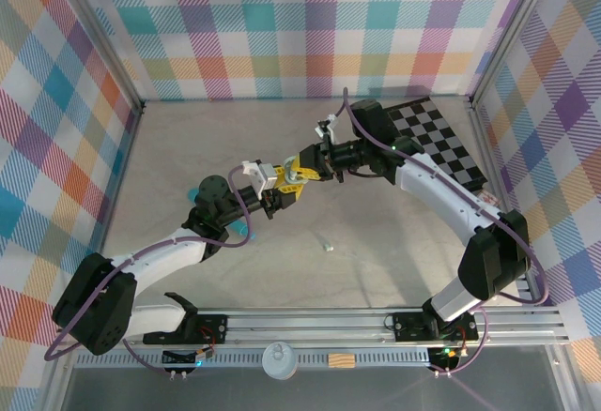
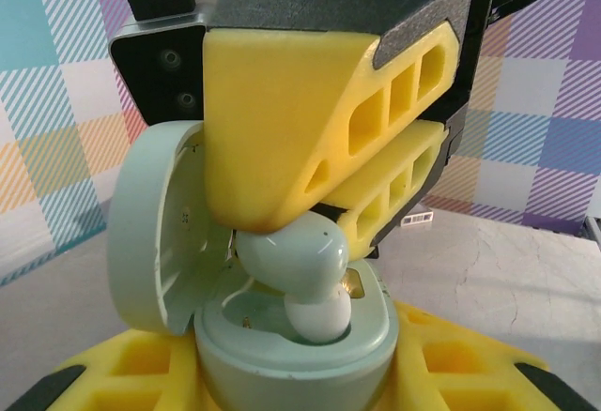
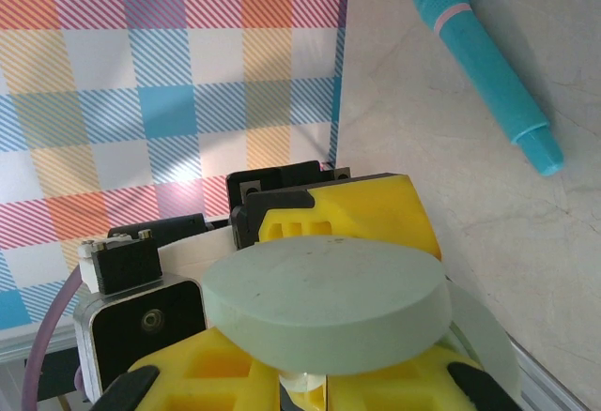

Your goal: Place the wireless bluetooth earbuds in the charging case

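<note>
Since the two arms meet nose to nose over the middle of the table [image 1: 188,148], the top view hides the good stuff. The case is lost in a yellow-and-black tangle there, and the teal cylinder [image 3: 488,64] is half buried under the left arm.

The left wrist view sorts it out. The left gripper [image 2: 296,378] is clamped on the base of the mint charging case [image 2: 254,350], lid flipped up to the left. The right gripper [image 2: 315,228] pinches a mint earbud [image 2: 291,261] whose white tip sits down in the case's well. Can't tell if it's fully seated.

A white earbud [image 1: 328,247] lies loose toward the table's near edge. Pale stone-look top, plaid walls [image 1: 282,26], checkerboard [image 1: 441,144] at the far right corner.
</note>
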Controlling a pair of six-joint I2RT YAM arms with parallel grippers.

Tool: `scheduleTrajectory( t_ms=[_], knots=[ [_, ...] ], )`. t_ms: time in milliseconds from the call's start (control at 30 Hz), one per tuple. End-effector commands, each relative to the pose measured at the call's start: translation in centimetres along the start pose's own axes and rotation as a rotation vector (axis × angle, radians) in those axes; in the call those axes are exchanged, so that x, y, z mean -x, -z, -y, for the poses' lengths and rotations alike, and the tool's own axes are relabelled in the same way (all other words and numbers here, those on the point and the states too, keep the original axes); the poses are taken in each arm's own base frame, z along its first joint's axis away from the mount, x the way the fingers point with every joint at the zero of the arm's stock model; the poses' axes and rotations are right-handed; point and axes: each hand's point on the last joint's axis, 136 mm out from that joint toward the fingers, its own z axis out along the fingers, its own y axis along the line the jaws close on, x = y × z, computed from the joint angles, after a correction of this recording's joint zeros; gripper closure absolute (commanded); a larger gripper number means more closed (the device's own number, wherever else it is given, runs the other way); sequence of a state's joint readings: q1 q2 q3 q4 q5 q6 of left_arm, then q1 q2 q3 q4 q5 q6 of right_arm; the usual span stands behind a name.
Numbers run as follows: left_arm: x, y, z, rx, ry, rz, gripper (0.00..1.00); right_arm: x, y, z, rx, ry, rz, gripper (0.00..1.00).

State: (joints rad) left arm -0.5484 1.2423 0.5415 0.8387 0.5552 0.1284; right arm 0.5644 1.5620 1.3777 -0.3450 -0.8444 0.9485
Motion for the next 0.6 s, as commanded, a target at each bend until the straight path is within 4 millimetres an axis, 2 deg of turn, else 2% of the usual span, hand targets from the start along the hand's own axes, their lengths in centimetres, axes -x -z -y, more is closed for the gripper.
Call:
scheduleTrajectory(
  t_ms=[0, 267, 567],
  knots=[
    [2.6, -0.6, 0.2, -0.009, -0.057, 0.074, 0.69, 0.2, -0.9, -0.5, 0.001, 0.02, -0.009, 0.84],
    [3.1, -0.4, -0.1, 0.009, -0.049, 0.087, 0.69, -0.5, -1.0, 0.2, -0.03, 0.024, -0.013, 0.81],
    [3.5, -0.2, 0.1, 0.012, -0.051, 0.09, 0.69, -0.4, -0.1, 0.3, -0.096, 0.058, 0.019, 0.7]
  ],
)
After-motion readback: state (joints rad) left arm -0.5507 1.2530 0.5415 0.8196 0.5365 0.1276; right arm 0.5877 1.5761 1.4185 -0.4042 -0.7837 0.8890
